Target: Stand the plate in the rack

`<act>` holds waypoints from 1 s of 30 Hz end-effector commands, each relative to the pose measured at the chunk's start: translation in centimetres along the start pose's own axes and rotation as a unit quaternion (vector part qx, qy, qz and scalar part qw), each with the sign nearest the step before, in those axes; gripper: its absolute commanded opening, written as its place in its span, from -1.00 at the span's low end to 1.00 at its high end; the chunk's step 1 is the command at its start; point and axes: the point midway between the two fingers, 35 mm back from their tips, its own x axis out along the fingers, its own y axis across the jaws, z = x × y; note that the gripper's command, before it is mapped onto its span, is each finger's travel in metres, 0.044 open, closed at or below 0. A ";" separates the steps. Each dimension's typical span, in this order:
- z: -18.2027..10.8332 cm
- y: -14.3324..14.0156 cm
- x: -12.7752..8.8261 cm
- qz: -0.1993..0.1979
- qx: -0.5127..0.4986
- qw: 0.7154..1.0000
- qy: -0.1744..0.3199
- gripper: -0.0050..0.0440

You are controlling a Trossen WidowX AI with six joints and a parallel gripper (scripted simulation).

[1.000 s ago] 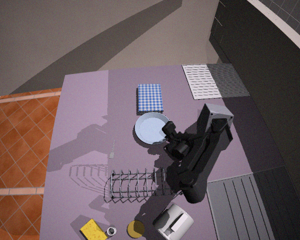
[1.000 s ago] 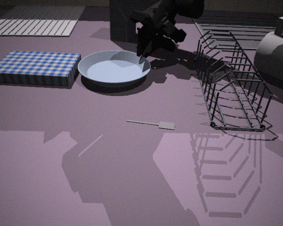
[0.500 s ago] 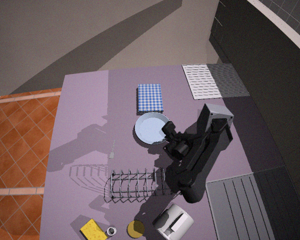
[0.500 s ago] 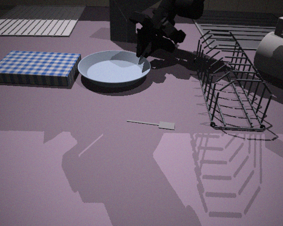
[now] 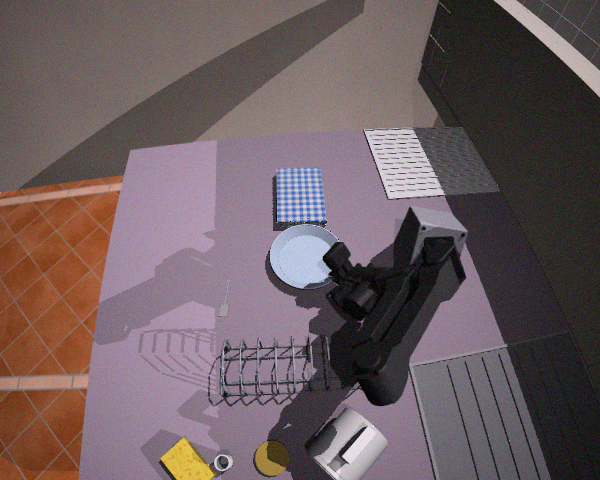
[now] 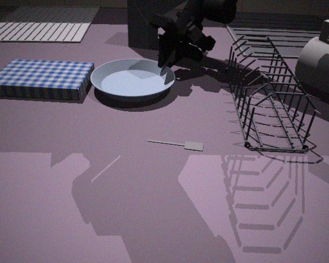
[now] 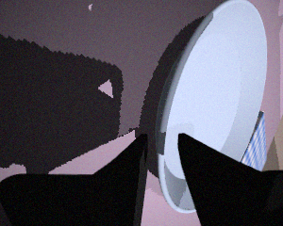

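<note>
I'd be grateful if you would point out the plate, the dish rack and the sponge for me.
Plate (image 5: 303, 255) (image 6: 132, 80) (image 7: 217, 85): top, exterior and wrist views; its inner face.
Dish rack (image 5: 259, 357) (image 6: 278, 149): top and exterior views; its wires.
Sponge (image 5: 186, 460): top view; its upper face.

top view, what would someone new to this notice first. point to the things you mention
The pale blue plate (image 5: 301, 255) (image 6: 132, 80) (image 7: 217, 80) likely catches the eye first, lying face up between the blue checked cloth block (image 5: 300, 195) (image 6: 43, 73) (image 7: 258, 146) and the wire dish rack (image 5: 259, 356) (image 6: 282, 110). Next comes the dark arm (image 5: 414, 310) (image 6: 187, 30), reaching over the counter to the plate's rim. The bright yellow sponge (image 5: 186, 460) stands out too, near the top view's bottom edge.
</note>
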 end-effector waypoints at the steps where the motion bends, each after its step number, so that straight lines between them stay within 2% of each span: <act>1: 0.0 0.0 0.2 -0.001 0.002 1.000 0.000 -0.39; 27: 0.0 0.0 0.1 0.000 0.000 1.000 0.000 -0.39; 30: 0.0 0.0 0.1 0.000 0.000 1.000 0.000 -0.48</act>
